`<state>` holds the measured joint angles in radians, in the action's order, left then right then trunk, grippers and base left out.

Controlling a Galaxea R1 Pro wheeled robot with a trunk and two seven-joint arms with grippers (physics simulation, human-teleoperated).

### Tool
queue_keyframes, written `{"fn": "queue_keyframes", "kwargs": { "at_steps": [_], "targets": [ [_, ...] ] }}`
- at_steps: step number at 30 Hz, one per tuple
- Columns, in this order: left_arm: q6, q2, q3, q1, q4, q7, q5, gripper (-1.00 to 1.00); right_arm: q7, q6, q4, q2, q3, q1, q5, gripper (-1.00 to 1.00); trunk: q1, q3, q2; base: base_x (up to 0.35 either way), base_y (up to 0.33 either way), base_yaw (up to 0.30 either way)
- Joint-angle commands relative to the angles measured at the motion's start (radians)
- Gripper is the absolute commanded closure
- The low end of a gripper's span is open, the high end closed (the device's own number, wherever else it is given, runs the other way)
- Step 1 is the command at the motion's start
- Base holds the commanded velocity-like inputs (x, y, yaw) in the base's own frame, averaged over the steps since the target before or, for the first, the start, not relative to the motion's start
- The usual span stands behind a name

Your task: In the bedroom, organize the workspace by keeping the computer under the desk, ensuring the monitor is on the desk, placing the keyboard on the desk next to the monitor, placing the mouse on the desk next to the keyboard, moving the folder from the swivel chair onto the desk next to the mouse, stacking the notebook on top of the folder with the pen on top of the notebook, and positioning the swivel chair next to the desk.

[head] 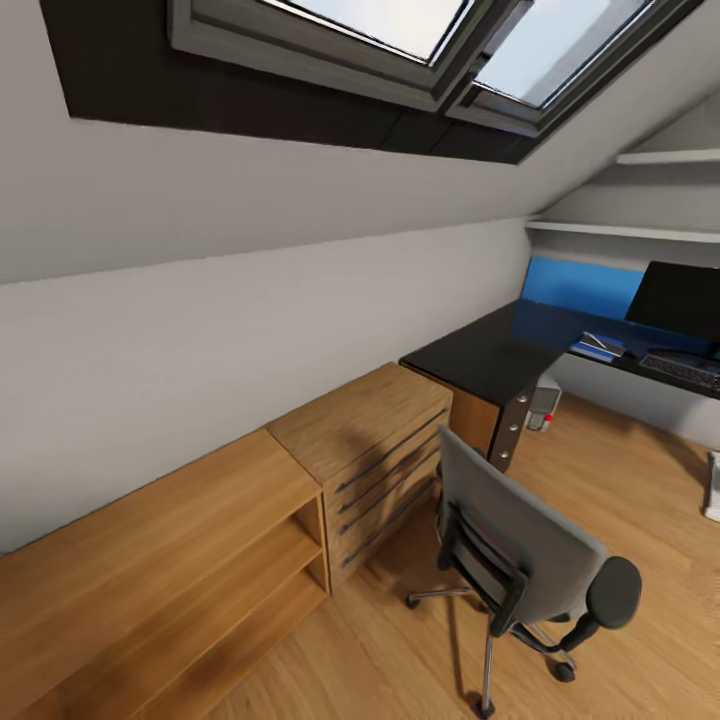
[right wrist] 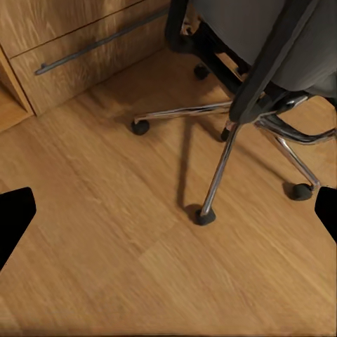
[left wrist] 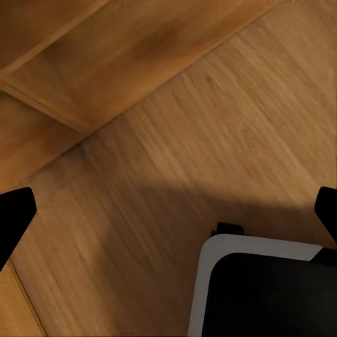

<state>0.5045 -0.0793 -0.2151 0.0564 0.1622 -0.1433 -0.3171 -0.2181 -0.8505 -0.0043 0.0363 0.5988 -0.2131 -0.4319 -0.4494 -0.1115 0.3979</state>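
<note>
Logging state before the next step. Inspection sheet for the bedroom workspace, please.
Surface: desk glossy black, near end bare.
Job's things: monitor upright on desk; keyboard in front of it; blue folder on desk with something dark on it, too small to identify; computer on floor under desk; swivel chair apart from desk, back toward camera.
Clutter: nothing seen.
Grippers: left gripper and right gripper both open, over floor, holding nothing.
Cables: nothing seen.
Surroundings: wooden cabinet, skylight, wall shelves.
</note>
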Motion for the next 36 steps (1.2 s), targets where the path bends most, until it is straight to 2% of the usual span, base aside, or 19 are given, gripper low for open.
{"fn": "queue_keyframes", "kwargs": {
  "at_steps": [1,8,36],
  "targets": [
    [0.002,0.000,-0.009,0.000,0.000,-0.006,-0.005,-1.00,-0.006,-0.002,0.001,0.001,0.009,-0.001,-0.004,-1.00,-0.001,-0.002,0.002,0.000,0.322,-0.276],
    [0.000,-0.003,-0.009,0.000,0.000,-0.006,-0.007,-1.00,-0.006,-0.002,0.001,0.001,0.010,-0.001,-0.002,-1.00,-0.001,-0.002,0.002,0.000,0.183,-0.276],
    [-0.003,-0.004,-0.007,0.000,0.000,-0.007,-0.008,-1.00,-0.006,-0.004,0.001,-0.001,0.012,-0.001,0.000,-1.00,-0.001,-0.002,0.002,0.000,0.006,-0.289]
  ]
}}
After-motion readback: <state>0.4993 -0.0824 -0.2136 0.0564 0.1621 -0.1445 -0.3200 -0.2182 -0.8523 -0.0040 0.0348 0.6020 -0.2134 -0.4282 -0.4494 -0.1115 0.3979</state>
